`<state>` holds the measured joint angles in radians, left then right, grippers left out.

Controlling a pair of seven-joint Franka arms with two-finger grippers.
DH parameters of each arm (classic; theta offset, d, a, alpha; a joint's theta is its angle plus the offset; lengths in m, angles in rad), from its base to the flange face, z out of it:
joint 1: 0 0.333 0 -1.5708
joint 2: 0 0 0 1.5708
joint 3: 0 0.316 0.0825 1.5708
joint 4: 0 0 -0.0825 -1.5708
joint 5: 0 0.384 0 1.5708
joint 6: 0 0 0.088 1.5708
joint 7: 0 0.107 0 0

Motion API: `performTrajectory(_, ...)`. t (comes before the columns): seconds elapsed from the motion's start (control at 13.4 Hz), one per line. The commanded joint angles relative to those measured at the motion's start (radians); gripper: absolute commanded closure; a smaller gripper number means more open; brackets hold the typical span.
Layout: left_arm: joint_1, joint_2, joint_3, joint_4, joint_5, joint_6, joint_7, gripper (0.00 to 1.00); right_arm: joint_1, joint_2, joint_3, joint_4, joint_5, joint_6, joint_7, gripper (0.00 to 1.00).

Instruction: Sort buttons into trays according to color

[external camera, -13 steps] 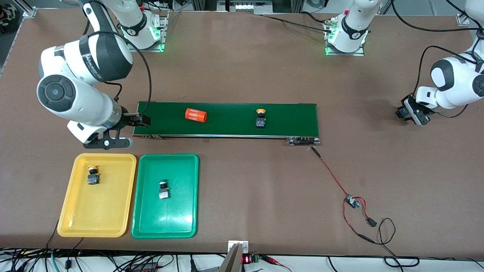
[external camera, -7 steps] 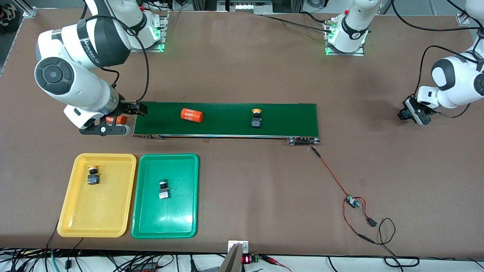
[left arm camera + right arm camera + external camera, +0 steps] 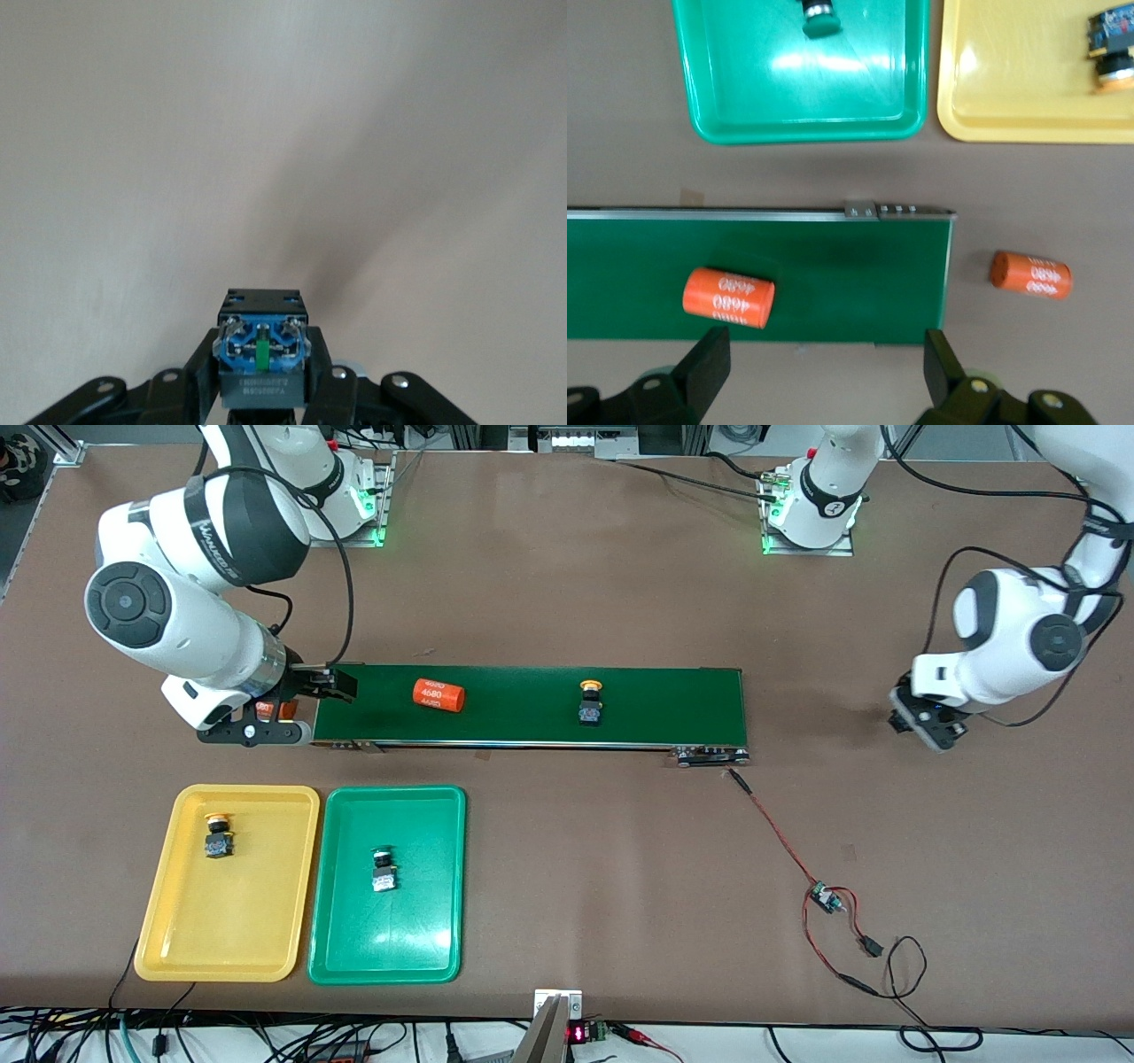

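My left gripper point(image 3: 262, 370) is shut on a button point(image 3: 263, 341) with a black body and a blue underside that has a green stripe; its cap is hidden. It hangs over bare table point(image 3: 926, 726) off the belt's left-arm end. A yellow-capped button point(image 3: 590, 701) rides on the belt. The yellow tray point(image 3: 221, 921) holds a yellow button point(image 3: 217, 834), and the green tray point(image 3: 390, 939) holds a green button point(image 3: 384, 870). My right gripper point(image 3: 323, 686) stands open point(image 3: 826, 372) over the belt's right-arm end, with nothing between its fingers.
The dark green conveyor belt point(image 3: 673, 704) runs across the table's middle. One orange "4680" cylinder point(image 3: 438, 694) lies on it, another point(image 3: 1030, 274) on the table just off its right-arm end. A red wire with a small board point(image 3: 824, 899) trails nearer the front camera.
The left arm has swung toward the belt with its button. The cylinder and yellow button have ridden the belt toward the right arm's end. The right gripper stayed at that end.
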<state>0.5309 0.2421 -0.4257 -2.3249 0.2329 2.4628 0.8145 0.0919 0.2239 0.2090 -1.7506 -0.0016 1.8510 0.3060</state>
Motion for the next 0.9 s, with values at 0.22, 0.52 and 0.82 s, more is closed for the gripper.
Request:
performTrajectory(0.22, -0.204, -0.050, -0.120, 0.126, -0.068, -0.211, -0.470, 1.00, 0.000, -0.058, 0.010, -0.211, 0.023, 0.255, 0.033, 0.03)
performTrajectory(0.52, -0.311, -0.014, -0.127, 0.220, -0.285, -0.275, -0.650, 1.00, 0.022, -0.070, 0.032, -0.286, 0.026, 0.370, 0.087, 0.03)
performTrajectory(0.82, -0.391, 0.063, -0.123, 0.245, -0.296, -0.214, -0.805, 1.00, 0.020, -0.153, 0.043, -0.424, 0.026, 0.462, 0.087, 0.03)
